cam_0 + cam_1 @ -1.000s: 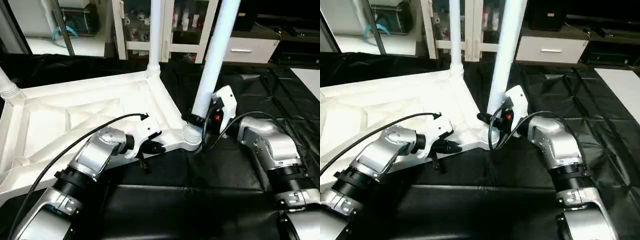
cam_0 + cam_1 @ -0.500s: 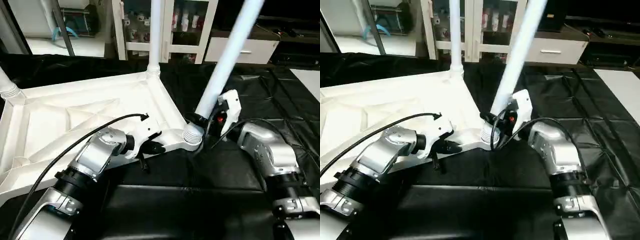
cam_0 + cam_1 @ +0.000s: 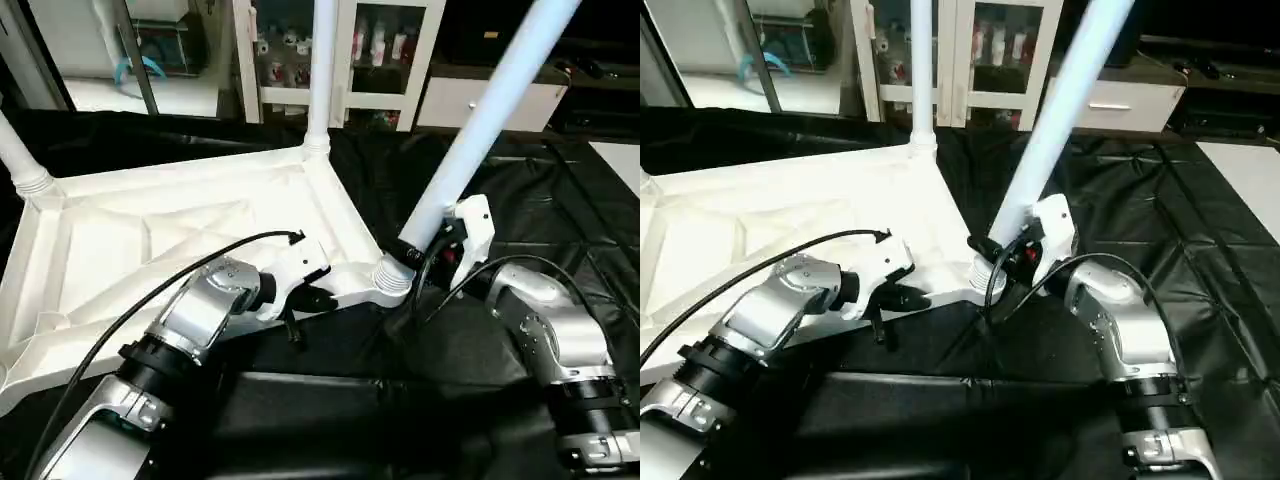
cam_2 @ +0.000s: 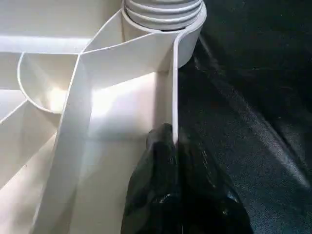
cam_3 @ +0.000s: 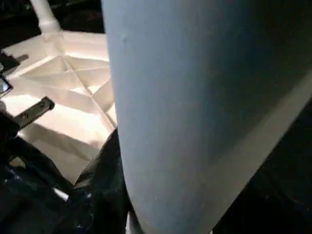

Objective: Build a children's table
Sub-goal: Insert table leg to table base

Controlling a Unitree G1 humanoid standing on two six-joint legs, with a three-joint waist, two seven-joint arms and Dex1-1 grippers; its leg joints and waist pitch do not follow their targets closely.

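As head views show, left tool (image 4: 173, 146) pinches tabletop rim (image 4: 174, 87).

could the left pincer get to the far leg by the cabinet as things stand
Probably not right now. The left pincer is shut on the tabletop's near rim, and the far leg stands at the opposite corner, so it must let go first.

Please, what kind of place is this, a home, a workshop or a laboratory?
Probably a home, in a living room. The work table wears a black cover, a white cabinet with glass doors holds small bottles, and white drawers stand behind.
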